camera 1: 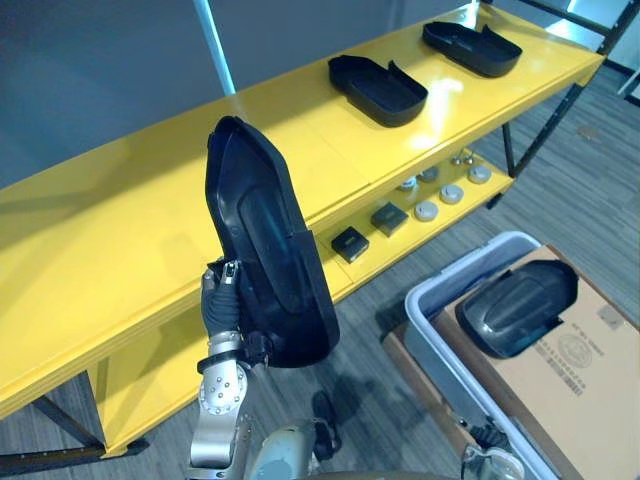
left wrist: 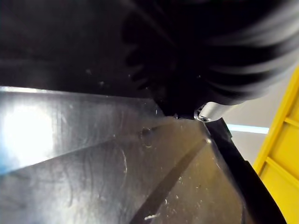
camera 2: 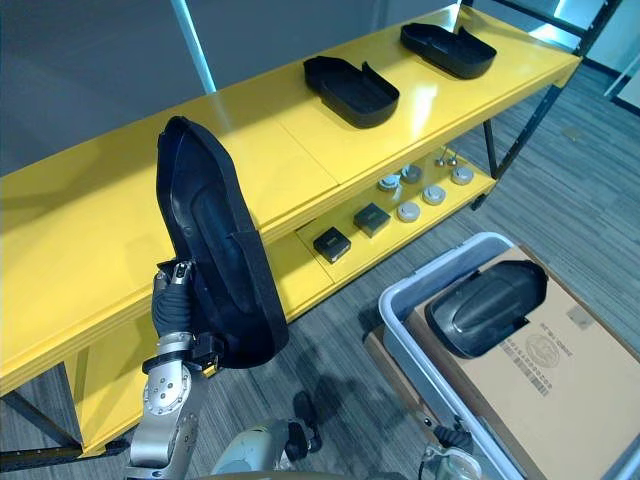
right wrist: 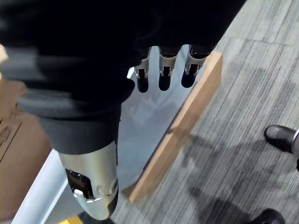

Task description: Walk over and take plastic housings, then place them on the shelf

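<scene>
While you take stock, read the scene from the left: item one, the shelf (camera 1: 120,230), a yellow unit whose top board lies bare across its whole left and middle stretch. Item two, the left hand (camera 1: 220,300), raised in front of the shelf's near edge and clamped on the lower rim of the held housing (camera 1: 262,250). Its fingers are mostly hidden behind the shell. The housing is a long black plastic shell that stands nearly upright with its hollow side towards you, clear of the board and not yet set down. Items three and four, the middle housing (camera 1: 378,90) and the far-right housing (camera 1: 470,47), lie open side up on the top board, well apart from each other; count these as placed. Item five, on the lower board under them, you have dark blocks (camera 1: 350,243) and round metal parts (camera 1: 440,200), no part of this job. Item six, near right on the floor, is the bin (camera 1: 432,345), which holds a cardboard box (camera 1: 580,370). One more piece, the boxed housing (camera 1: 517,308), lies on top of the box and waits to be taken. Item seven, the right hand (right wrist: 163,70), hangs beside the bin with fingers straight and apart, holding nothing. Tally, as a judgement: two delivered, one in transit, one in stock, so you are about halfway. What is left for you is to lay the held shell on the bare board left of the middle one, let go, and return to the bin.
</scene>
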Robot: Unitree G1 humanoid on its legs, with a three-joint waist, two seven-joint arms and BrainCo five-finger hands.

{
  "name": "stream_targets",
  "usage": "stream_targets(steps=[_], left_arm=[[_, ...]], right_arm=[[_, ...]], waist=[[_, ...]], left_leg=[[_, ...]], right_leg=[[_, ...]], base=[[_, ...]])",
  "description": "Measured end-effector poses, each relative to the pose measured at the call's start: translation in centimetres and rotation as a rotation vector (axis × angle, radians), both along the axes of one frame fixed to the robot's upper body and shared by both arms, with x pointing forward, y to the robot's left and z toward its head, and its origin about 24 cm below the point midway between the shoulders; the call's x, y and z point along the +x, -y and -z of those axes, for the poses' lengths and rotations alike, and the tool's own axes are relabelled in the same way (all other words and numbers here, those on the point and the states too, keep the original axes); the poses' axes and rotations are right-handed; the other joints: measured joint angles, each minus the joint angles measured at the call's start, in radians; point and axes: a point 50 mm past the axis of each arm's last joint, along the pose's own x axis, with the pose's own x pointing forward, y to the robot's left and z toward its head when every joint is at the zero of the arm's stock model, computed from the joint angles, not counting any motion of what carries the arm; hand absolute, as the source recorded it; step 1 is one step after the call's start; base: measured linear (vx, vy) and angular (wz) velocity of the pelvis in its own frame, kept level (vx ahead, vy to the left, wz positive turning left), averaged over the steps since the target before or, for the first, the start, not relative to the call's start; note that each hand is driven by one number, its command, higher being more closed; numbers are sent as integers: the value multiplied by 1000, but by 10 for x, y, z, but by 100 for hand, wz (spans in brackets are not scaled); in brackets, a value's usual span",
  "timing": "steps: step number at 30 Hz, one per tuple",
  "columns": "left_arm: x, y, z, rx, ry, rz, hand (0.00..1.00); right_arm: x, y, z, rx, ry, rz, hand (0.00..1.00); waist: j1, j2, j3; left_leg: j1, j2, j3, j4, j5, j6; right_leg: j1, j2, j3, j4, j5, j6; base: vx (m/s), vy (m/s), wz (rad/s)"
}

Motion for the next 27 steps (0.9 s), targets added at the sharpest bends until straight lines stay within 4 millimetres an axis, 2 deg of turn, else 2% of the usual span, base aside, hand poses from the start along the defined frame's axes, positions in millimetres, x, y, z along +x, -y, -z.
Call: stream_targets(steps=[1, 2, 3, 4, 5, 6, 8, 11, 14, 17, 19, 22, 25, 26, 27], left_arm=[[1, 2, -1, -6, 3, 2, 100], [2, 3, -1, -12, 8, 5, 100], [5, 3, -5, -3, 26, 9, 100], [7, 4, -8, 3, 44, 17, 100], [11, 10, -8, 7, 44, 41, 100], [11, 13, -5, 10, 31, 52, 100], [10, 19, -3, 10, 23, 75, 100], [4, 20, 4, -1, -8, 76, 100], [0, 22, 9, 1, -32, 100, 100], [-1, 28, 11, -6, -38, 131, 100], [-1, 29, 13, -5, -44, 148, 100], [0, 32, 16, -2, -57, 163, 100], [0, 32, 22, 13, -86, 175, 100], [0, 32, 24, 16, -96, 176, 100], [0, 33, 28, 28, -118, 178, 100]], right_arm=[[-1, 0, 0, -5, -6, -9, 0], [-3, 1, 0, -11, -13, -20, 0], [-8, -4, 2, 0, -19, -26, 0], [-10, -6, 2, 2, -17, -25, 0], [-19, -8, 5, 10, -39, -17, 0], [-28, -6, 7, 9, -63, -12, 0], [-37, -5, 8, 9, -82, -3, 0], [-35, -6, 8, 10, -74, -6, 0], [-32, -8, 7, 12, -61, -9, 0], [-28, -7, 5, 4, -38, -12, 0], [-26, -6, 4, -1, -29, -12, 0], [-27, -8, 4, 3, -30, -10, 0], [-28, -10, 5, 10, -34, -7, 0], [-28, -10, 6, 11, -37, -8, 0], [-29, -11, 6, 10, -43, -12, 0]], waist=[[-11, 20, 6], [-31, 32, 10], [-53, 2, 20], [-58, 6, 20], [-57, -14, 31], [-66, -22, 34], [-61, -15, 29], [-33, -4, 17], [-32, -9, 12], [-34, -9, 7], [-37, 1, -4], [-40, 0, -11], [-48, -1, -36], [-53, -3, -43], [-62, -1, -51]], left_leg=[[42, -16, -43, -72, 29, -18], [67, -17, -55, -118, 8, -35], [37, -14, -31, 4, -62, 10], [12, 6, -58, 100, -51, 70], [25, -22, -108, 142, -88, 28], [45, -57, -140, 139, -87, 27], [49, -79, -185, 128, -85, 25], [57, -92, -227, 67, -67, -1], [88, -92, -261, 39, -38, 10], [94, -90, -274, 33, -29, -5], [98, -79, -274, 19, -23, -20], [130, -64, -267, -24, -5, -48], [159, -48, -261, -72, 4, -62], [164, -48, -260, -83, 13, -75], [174, -46, -258, -103, 32, -102]], right_leg=[[-50, 71, 73, 0, -5, -9], [-91, 122, 143, -9, -4, -8], [-150, 133, 231, -24, -7, 25], [-155, 137, 261, -24, -9, 49], [-164, 106, 355, -25, -6, 74], [-165, 97, 395, -27, -2, 71], [-162, 89, 385, -38, 14, 59], [-154, 94, 376, -99, 42, 56], [-106, 98, 346, -152, 86, 39], [-86, 100, 327, -163, 88, 41], [-72, 108, 308, -182, 98, 25], [-51, 122, 306, -206, 112, 6], [-31, 140, 305, -240, 122, 2], [-28, 140, 304, -248, 126, -1], [-16, 141, 303, -270, 143, -2]], base=[[75, 77, 75], [110, 46, 115], [150, -8, 116], [222, -67, 136], [241, -99, 125], [253, -67, 122], [167, -16, 84], [158, -44, 35], [168, -79, 33], [126, -115, 20], [97, -141, 6], [62, -123, -4], [31, -110, -7], [13, -108, -2], [1, -77, -5]])
